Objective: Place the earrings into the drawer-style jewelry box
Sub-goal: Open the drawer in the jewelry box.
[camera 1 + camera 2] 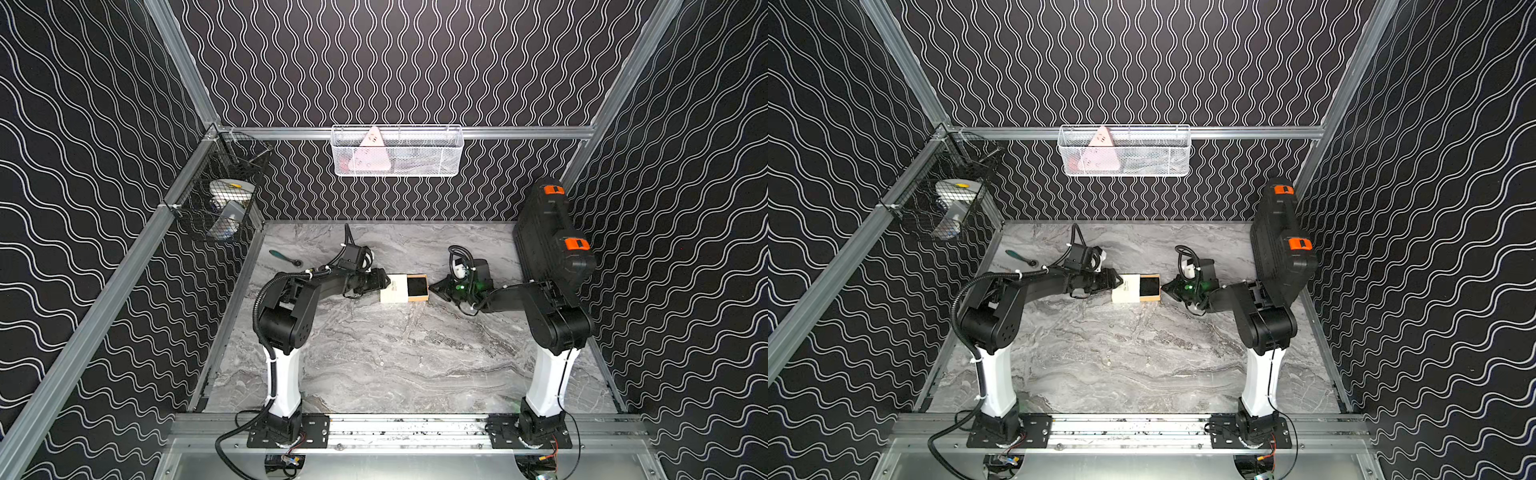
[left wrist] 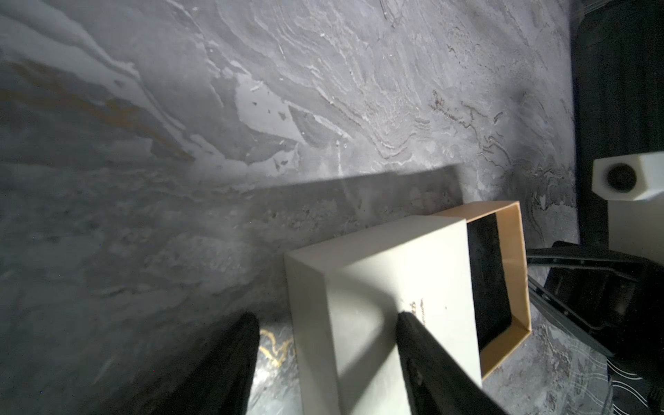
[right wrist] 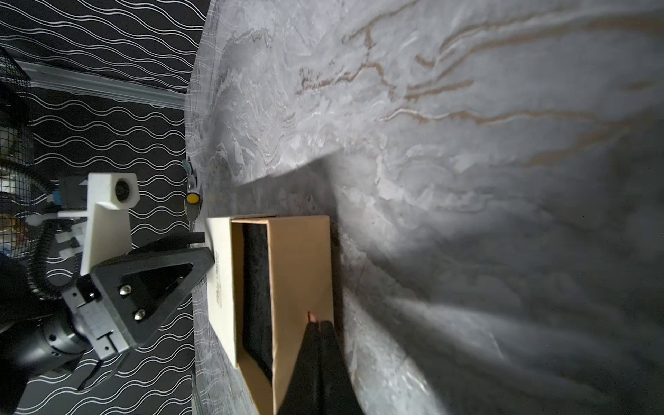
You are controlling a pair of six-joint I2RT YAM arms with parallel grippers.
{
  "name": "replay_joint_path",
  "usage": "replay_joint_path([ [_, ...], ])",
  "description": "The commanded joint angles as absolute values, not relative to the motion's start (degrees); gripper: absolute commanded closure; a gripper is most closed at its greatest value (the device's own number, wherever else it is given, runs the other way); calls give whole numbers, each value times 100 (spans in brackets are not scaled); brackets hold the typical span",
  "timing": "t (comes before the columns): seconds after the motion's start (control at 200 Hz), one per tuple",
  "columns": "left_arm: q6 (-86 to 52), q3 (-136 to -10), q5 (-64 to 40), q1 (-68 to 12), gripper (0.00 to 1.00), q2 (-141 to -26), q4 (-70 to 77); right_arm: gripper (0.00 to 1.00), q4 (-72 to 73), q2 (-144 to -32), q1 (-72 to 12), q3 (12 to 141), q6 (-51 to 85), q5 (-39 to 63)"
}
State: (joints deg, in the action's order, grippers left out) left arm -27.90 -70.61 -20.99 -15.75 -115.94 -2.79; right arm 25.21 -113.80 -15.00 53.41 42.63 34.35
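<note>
— Grey marbled tabletop in both top views. Where's the box?
— Lying on it, between the arms: small cream-white cardboard jewelry box, its tan black-lined tray partly out. Left gripper at its sleeve end, right gripper at its tray end.
— Left wrist view?
— Fingers spread: one over the printed top, one beside the sleeve wall.
— Right wrist view?
— Fingertips pressed together, at the tray's tan end wall.
</note>
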Motion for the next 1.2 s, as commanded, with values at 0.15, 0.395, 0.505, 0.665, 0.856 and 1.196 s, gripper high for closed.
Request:
replay_joint_path([
  [0.15,-2646,-7031,-1459,-1564,34,-11676,-1316,100,2464,-11317,-1484,5293,4192,3282],
  [0.395,-2652,-7049,-1461,-1560,34,-11665,-1318,100,2612,-11355,-1468,5215,4279,3331],
  [0.505,-2646,-7059,-1450,-1556,34,-11654,-1327,100,2656,-11355,-1457,5210,4298,3344],
  [0.665,-2628,-7054,-1450,-1556,33,-11642,-1336,100,2599,-11353,-1442,5238,4280,3330],
  [0.856,-2610,-7024,-1478,-1560,31,-11585,-1301,100,2378,-11271,-1434,5342,4211,3287],
  [1.196,-2643,-7009,-1494,-1571,21,-11413,-1235,70,1338,-10677,-1384,5440,4020,2972],
])
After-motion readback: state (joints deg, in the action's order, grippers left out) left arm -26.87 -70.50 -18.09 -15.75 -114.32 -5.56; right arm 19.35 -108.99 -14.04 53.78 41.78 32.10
